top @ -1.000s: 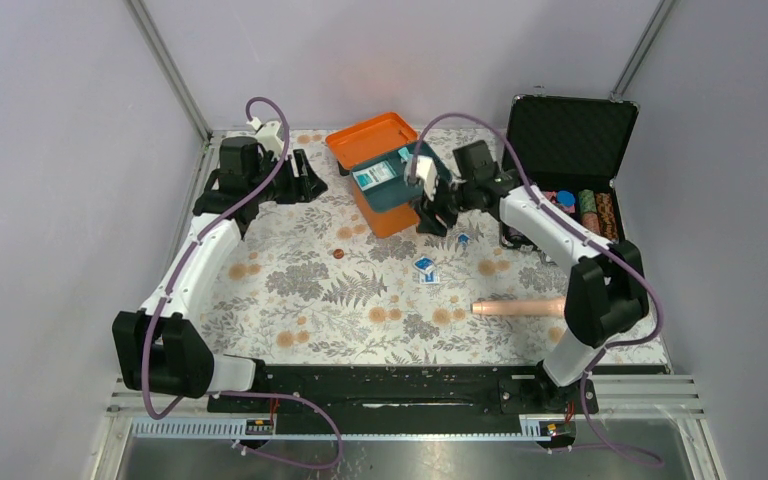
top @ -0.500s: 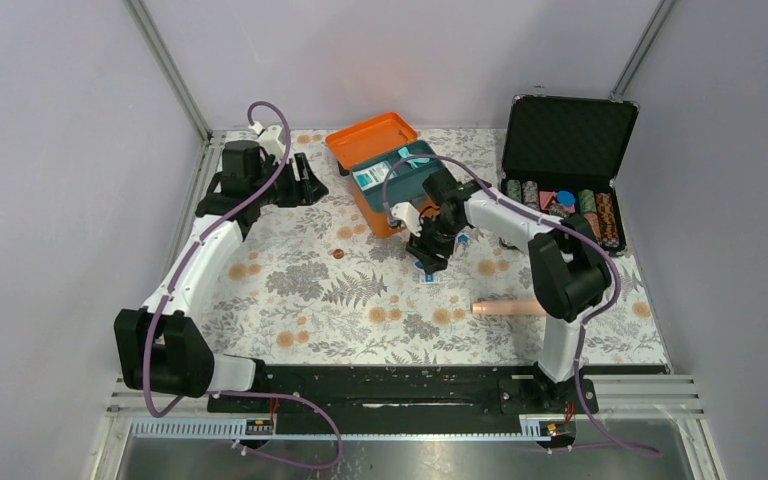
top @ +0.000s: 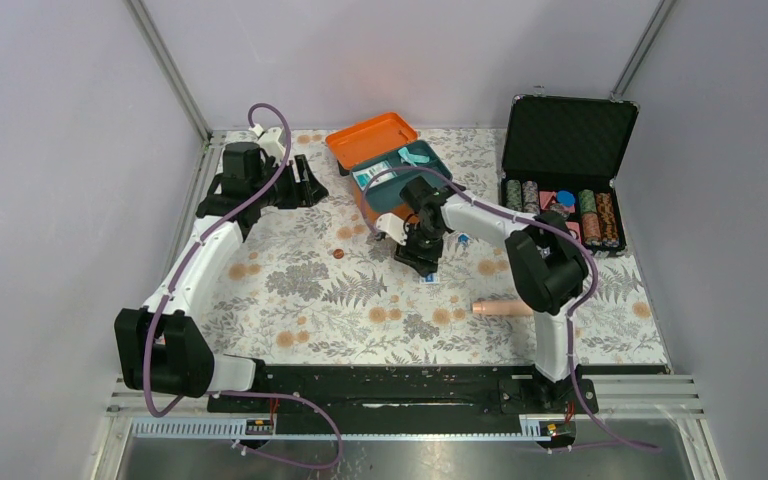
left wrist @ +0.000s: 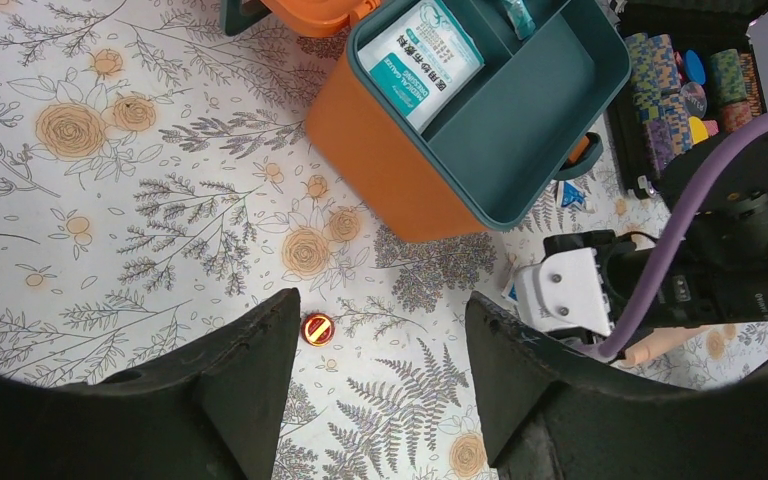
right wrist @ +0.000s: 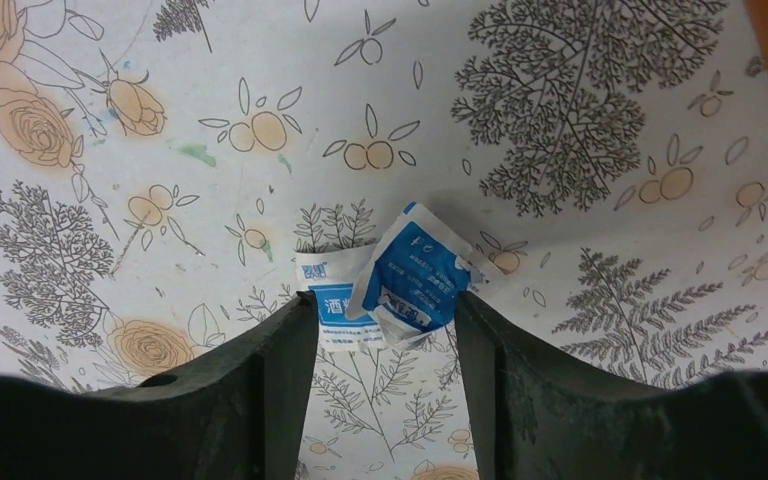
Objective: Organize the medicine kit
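The orange medicine kit box [top: 388,214] stands open at the back centre, lid [top: 370,138] laid back, teal insert tray [top: 418,182] holding a white-and-teal packet [top: 372,177]. It also shows in the left wrist view [left wrist: 380,170], with its tray [left wrist: 530,120] and packet [left wrist: 420,58]. My right gripper [top: 421,257] is down on the table just in front of the box. In the right wrist view it [right wrist: 382,315] is open, its fingertips either side of two crumpled blue-and-white packets [right wrist: 400,280]. My left gripper [top: 312,183] is open and empty, left of the box.
A black foam-lined case of poker chips [top: 560,195] stands open at the back right. Another small blue packet [top: 463,239] lies beside the box. A red cap [left wrist: 317,328] lies on the floral cloth. A tan cylinder [top: 505,307] lies right of centre.
My right gripper has swung from beside the orange box toward the front and come down over the two packets on the cloth. The left arm has barely moved.
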